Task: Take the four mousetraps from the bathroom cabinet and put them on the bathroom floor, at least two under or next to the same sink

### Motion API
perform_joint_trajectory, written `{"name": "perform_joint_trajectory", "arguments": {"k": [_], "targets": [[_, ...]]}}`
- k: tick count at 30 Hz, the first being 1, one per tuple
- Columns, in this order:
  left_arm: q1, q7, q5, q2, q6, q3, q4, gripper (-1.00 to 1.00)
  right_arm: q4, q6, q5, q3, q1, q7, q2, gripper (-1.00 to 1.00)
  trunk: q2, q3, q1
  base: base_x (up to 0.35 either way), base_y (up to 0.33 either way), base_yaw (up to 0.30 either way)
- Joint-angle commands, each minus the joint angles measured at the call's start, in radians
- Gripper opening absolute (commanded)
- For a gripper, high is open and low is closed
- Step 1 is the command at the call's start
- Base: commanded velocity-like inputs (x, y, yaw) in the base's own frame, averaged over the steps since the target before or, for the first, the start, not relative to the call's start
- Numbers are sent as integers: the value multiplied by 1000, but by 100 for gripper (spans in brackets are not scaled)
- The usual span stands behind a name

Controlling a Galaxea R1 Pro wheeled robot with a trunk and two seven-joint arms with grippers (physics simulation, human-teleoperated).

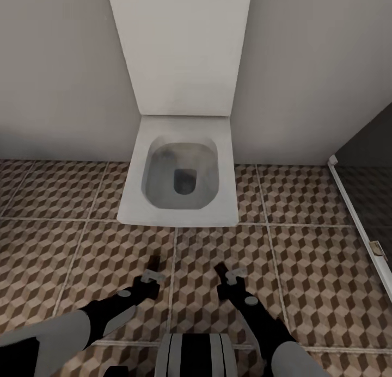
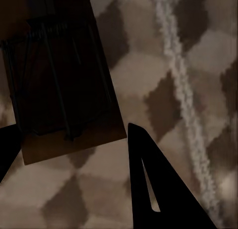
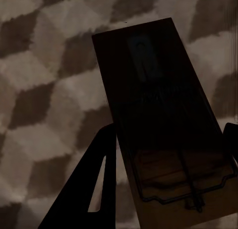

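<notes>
My left gripper (image 1: 151, 277) hangs low over the bathroom floor (image 1: 305, 268), shut on a mousetrap (image 2: 64, 80) that looks dark and shaded, its wire frame showing between the black fingers (image 2: 158, 194). A little to its right, my right gripper (image 1: 227, 277) is shut on a second mousetrap (image 3: 158, 110), a flat wooden slab with a wire bar at one end, held between the fingers (image 3: 94, 189). Both traps sit above the cube-patterned tiles (image 2: 198, 50). The cabinet and the sink are out of view.
A square white toilet (image 1: 182, 175) with its lid up stands against the grey wall straight ahead of both grippers. A white rail (image 1: 356, 219) with a dark glass panel runs along the right side. Tiled floor extends to the left and right of the toilet.
</notes>
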Motion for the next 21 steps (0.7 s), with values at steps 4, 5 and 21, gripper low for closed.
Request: {"name": "perform_joint_trajectory", "arguments": {"k": [4, 5, 21], "targets": [[-1, 10, 4, 16, -2, -15, -26, -100, -4, 3, 9, -1, -13, 2, 0, -100, 0, -1, 0, 0, 0, 0], [-1, 10, 4, 17, -1, -22, -28, -100, -4, 3, 9, -2, -16, 2, 0, -100, 0, -1, 0, 0, 0, 0], [-1, 10, 4, 18, -2, -198, -36, -100, 1, -15, 7, 0, -38, 3, 0, -100, 0, -1, 0, 0, 0, 0]]}}
